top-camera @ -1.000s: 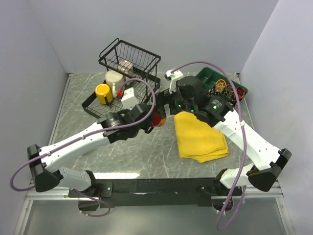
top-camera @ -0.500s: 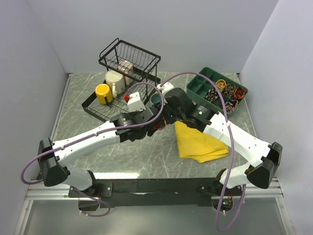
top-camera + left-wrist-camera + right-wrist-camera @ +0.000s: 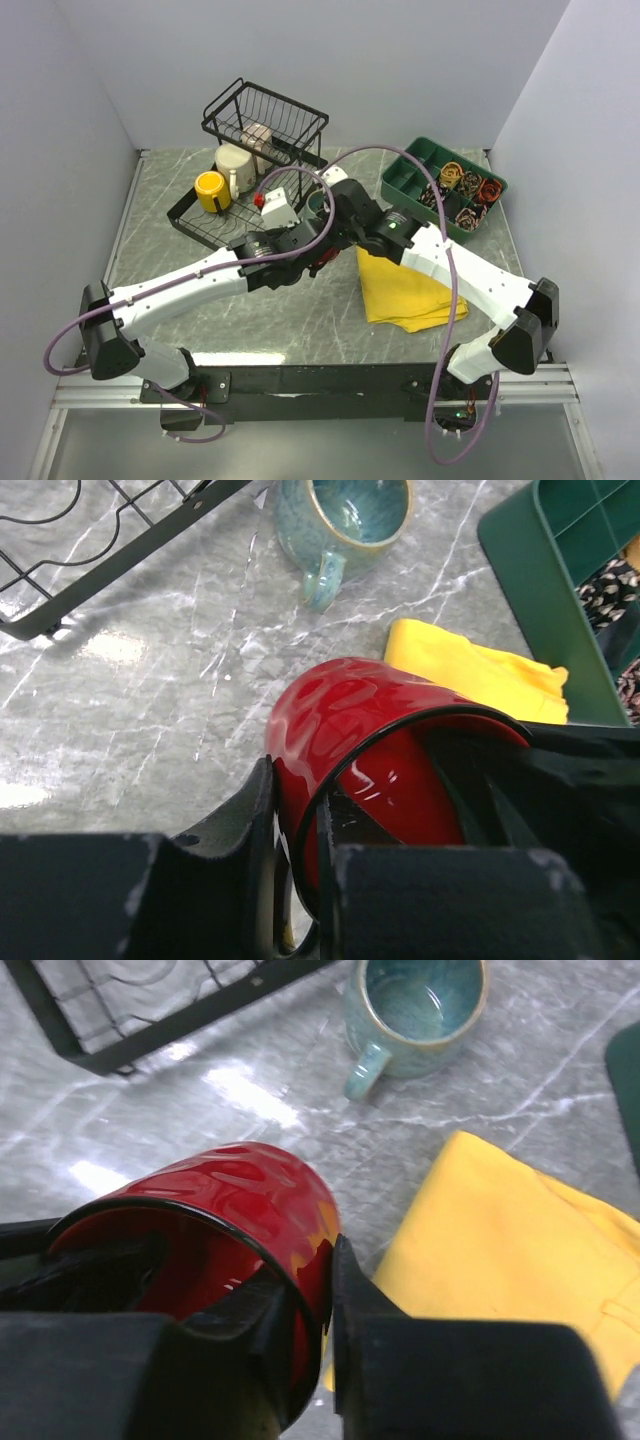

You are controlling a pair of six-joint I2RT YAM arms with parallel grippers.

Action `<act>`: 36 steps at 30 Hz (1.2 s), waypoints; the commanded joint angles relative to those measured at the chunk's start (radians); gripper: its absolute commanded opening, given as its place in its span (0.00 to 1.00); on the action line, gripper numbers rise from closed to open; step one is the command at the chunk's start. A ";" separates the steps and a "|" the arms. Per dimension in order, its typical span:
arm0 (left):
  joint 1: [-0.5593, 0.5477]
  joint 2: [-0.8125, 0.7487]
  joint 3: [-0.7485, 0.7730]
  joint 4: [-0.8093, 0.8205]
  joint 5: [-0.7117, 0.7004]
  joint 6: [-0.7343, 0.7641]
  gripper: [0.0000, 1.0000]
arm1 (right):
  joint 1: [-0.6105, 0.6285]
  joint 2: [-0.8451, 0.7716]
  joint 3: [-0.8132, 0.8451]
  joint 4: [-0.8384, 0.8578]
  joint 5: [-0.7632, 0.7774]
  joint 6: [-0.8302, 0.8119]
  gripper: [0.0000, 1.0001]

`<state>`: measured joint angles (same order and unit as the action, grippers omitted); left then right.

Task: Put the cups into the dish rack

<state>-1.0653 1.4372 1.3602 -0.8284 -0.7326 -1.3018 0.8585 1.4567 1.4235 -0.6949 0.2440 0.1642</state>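
Observation:
Both grippers hold one red cup [image 3: 322, 263] above the table, just in front of the dish rack [image 3: 265, 125]. My left gripper [image 3: 295, 800] is shut on the red cup's [image 3: 350, 730] rim, one finger inside and one outside. On the opposite side of the rim my right gripper [image 3: 318, 1290] is shut on the same red cup [image 3: 250, 1190]. A teal cup [image 3: 318, 203] stands upright on the table beside the rack's tray. A yellow cup [image 3: 211, 190] and a cream cup [image 3: 235, 160] sit on the lower tier. A lilac-beige cup [image 3: 258, 138] is under the upper basket.
A folded yellow cloth [image 3: 410, 290] lies right of the red cup. A green compartmented tray [image 3: 400, 180] with several small items stands at the back right. Grey walls close the table on three sides.
My right arm has swung left to the red cup and its jaws have closed on the rim. The left gripper has kept its hold, with the cup shifted slightly.

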 commanded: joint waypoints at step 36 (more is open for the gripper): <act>0.136 -0.431 -0.369 1.034 1.148 0.323 0.96 | -0.486 -0.424 0.009 0.340 -0.613 -0.242 0.00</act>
<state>-0.9424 0.9821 0.9295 -0.0189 0.1333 -1.0496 0.4225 1.1236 1.3560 -0.5766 -0.1764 0.0368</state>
